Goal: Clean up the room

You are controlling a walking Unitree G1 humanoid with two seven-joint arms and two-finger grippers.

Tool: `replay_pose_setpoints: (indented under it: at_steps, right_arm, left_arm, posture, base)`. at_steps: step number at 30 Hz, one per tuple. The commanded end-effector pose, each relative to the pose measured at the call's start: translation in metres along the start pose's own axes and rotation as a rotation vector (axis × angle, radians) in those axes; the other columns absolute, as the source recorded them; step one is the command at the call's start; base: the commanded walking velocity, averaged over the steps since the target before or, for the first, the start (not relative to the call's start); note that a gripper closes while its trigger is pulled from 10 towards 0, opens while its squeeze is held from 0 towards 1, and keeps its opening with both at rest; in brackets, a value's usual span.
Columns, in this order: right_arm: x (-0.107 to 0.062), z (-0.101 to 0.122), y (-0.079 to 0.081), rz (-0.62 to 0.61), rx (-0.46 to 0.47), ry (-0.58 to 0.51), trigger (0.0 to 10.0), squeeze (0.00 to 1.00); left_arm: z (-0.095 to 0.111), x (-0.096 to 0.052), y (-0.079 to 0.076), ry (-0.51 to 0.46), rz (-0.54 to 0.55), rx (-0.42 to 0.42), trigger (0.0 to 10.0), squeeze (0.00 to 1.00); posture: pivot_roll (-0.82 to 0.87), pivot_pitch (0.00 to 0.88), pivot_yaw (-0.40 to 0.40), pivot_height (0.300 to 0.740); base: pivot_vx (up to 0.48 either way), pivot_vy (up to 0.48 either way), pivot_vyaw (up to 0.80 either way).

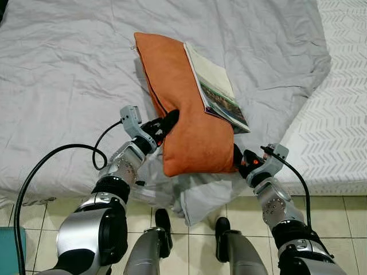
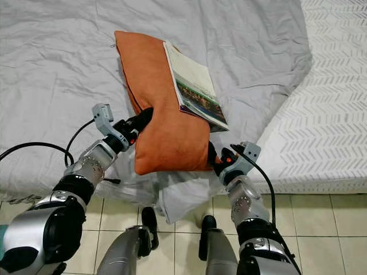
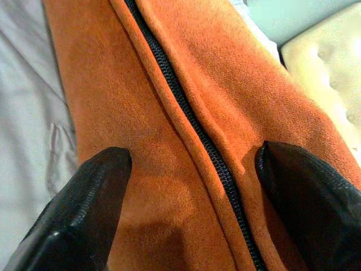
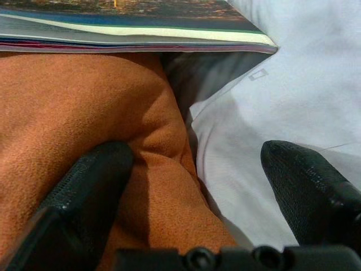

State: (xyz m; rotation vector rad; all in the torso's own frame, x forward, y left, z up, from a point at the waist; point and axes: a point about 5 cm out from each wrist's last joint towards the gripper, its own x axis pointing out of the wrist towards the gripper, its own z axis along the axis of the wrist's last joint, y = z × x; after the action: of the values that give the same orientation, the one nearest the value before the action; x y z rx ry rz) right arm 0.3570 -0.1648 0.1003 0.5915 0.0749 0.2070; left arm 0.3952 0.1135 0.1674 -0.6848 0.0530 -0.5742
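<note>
An orange pillow (image 1: 183,109) lies on the grey sheet (image 1: 69,69) of the bed, its near end just short of the bed's edge. A magazine (image 1: 215,86) rests on its right side. My left gripper (image 1: 169,120) is at the pillow's left edge, open, its fingers (image 3: 84,209) spread to either side of the black zipper (image 3: 192,130). At the pillow's near right corner my right gripper (image 1: 237,157) is open; one finger (image 4: 84,192) touches the orange fabric (image 4: 84,96), the other (image 4: 310,186) is over the sheet. The magazine's edge (image 4: 130,34) lies just beyond.
A white patterned mattress (image 1: 338,114) lies bare to the right of the sheet. Crumpled sheet (image 1: 189,195) hangs off the bed's edge above my feet. Tiled floor (image 1: 241,212) runs below, with a teal object (image 1: 6,252) at the far left.
</note>
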Motion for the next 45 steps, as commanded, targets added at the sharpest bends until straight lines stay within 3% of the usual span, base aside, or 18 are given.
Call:
replay_pose_setpoints:
  at_steps: [1,4,5,8,13,21,34,38,40,41,44,45]
  right_arm:
    - [0.005,-0.019,0.026,0.131,0.022,0.067,10.0,0.00]
    - [0.005,-0.021,0.029,0.148,0.019,0.080,10.0,0.00]
    - [0.006,-0.021,0.029,0.148,0.011,0.081,0.0,0.00]
    - [0.007,-0.020,0.031,0.144,0.019,0.077,0.0,0.00]
    - [0.008,-0.022,0.035,0.154,0.077,0.088,0.0,0.00]
    - [0.006,-0.028,0.031,0.144,0.116,0.116,0.0,0.00]
    - [0.008,-0.026,0.027,0.093,0.115,0.136,0.0,0.00]
    - [0.017,-0.006,0.045,0.168,0.009,0.089,0.0,0.00]
    - [0.019,0.002,0.057,0.224,-0.011,0.064,0.0,0.00]
    - [0.019,0.002,0.057,0.224,-0.011,0.064,0.0,0.00]
    - [0.022,0.025,0.078,0.300,-0.036,-0.014,0.0,0.00]
    - [0.022,0.025,0.078,0.300,-0.036,-0.014,0.0,0.00]
  left_arm:
    - [-0.046,-0.002,-0.007,0.161,-0.052,-0.082,10.0,0.00]
    - [-0.056,-0.005,-0.008,0.194,-0.049,-0.094,10.0,0.00]
    - [-0.062,-0.006,-0.007,0.209,-0.040,-0.093,0.0,0.00]
    - [-0.075,-0.011,-0.005,0.240,-0.023,-0.080,0.0,0.00]
    - [-0.077,-0.014,-0.002,0.246,-0.005,-0.047,0.0,0.00]
    - [-0.075,-0.016,0.002,0.264,0.015,0.110,0.0,0.00]
    - [-0.057,-0.013,0.004,0.167,0.035,0.121,0.0,0.00]
    - [-0.028,-0.013,0.001,0.082,-0.030,0.267,0.0,0.00]
    - [-0.013,-0.016,0.000,0.048,-0.043,0.347,0.0,0.00]
    - [-0.013,-0.016,0.000,0.048,-0.043,0.347,0.0,0.00]
    - [0.021,-0.024,-0.003,-0.040,-0.033,0.496,0.0,0.00]
    - [0.021,-0.024,-0.003,-0.040,-0.033,0.496,0.0,0.00]
  posture:
    - [-0.07,0.602,0.093,0.740]
    - [-0.07,0.599,0.092,0.740]
    - [-0.07,0.597,0.091,0.740]
    - [-0.07,0.595,0.086,0.740]
    - [-0.07,0.592,0.080,0.740]
    - [-0.07,0.579,0.067,0.740]
    - [-0.07,0.527,0.051,0.740]
    - [-0.07,0.403,0.039,0.740]
    - [-0.07,0.364,0.036,0.740]
    - [-0.07,0.364,0.036,0.740]
    - [-0.05,0.246,0.026,0.740]
    - [-0.05,0.246,0.026,0.740]
  base:
    - [0.000,0.000,0.00]
    - [0.000,0.000,0.00]
    - [0.000,0.000,0.00]
    - [0.000,0.000,0.00]
    - [0.000,0.000,0.00]
    - [0.000,0.000,0.00]
    - [0.000,0.000,0.00]
    - [0.000,0.000,0.00]
    - [0.000,0.000,0.00]
    - [0.000,0.000,0.00]
    - [0.000,0.000,0.00]
    - [0.000,0.000,0.00]
